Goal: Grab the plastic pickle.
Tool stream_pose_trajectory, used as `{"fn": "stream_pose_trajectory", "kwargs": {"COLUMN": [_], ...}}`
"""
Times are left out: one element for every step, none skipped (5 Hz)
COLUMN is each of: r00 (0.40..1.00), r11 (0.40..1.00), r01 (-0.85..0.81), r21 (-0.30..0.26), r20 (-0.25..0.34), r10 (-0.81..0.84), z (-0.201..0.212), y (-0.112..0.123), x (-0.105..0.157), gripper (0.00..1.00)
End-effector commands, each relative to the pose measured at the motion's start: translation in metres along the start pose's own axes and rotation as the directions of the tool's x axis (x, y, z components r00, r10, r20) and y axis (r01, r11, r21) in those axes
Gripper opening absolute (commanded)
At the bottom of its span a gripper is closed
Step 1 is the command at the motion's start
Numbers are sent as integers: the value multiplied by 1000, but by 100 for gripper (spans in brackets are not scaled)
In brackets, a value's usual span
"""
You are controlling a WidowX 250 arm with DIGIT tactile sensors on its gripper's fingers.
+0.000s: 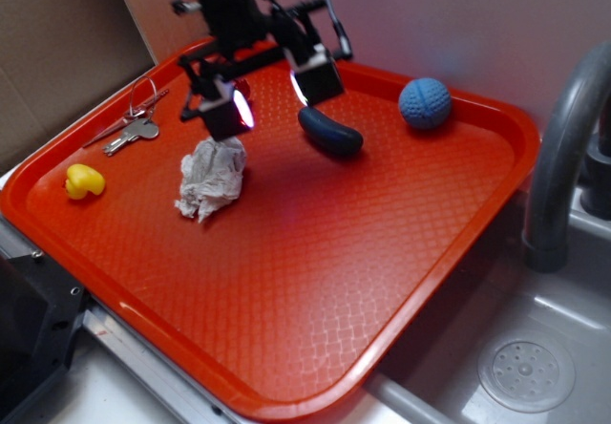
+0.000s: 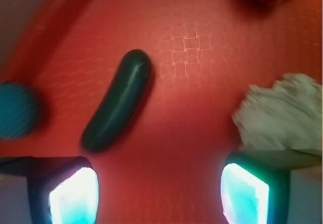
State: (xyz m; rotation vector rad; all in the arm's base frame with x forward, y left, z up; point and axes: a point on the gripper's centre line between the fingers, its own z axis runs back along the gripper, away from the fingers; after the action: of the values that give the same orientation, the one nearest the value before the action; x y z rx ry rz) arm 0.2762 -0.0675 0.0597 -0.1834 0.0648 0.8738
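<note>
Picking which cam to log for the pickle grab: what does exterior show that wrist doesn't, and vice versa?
Exterior only: the keys, yellow duck, sink with faucet, and the whole red tray. The gripper hangs over the tray's far side, jaws open.

Wrist only: the bare tray between the lit fingertips, and the pickle lying ahead, offset toward one of them.

Both: pickle, blue ball, white crumpled wad, tray surface.
</note>
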Motion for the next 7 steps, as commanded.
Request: {"fn": "stream_pose_trajectory", "kwargs": {"r00": [994, 994, 994, 994, 969, 944, 942], "r11": [996, 996, 996, 996, 962, 947, 949], "r01": [-71, -71, -71, -71, -239, -321, -314], "r21": [-62, -62, -62, -62, -129, -24, -19], "r20": [82, 82, 82, 82, 35, 64, 115], "r10": [76, 76, 76, 76, 246, 322, 314], "z": [9, 9, 9, 9, -29, -55, -50], "y": [-16, -16, -16, -16, -22, -34, -33], "x": [26, 26, 26, 26, 27, 24, 12], "gripper": [100, 100, 100, 100, 100, 100, 0]}}
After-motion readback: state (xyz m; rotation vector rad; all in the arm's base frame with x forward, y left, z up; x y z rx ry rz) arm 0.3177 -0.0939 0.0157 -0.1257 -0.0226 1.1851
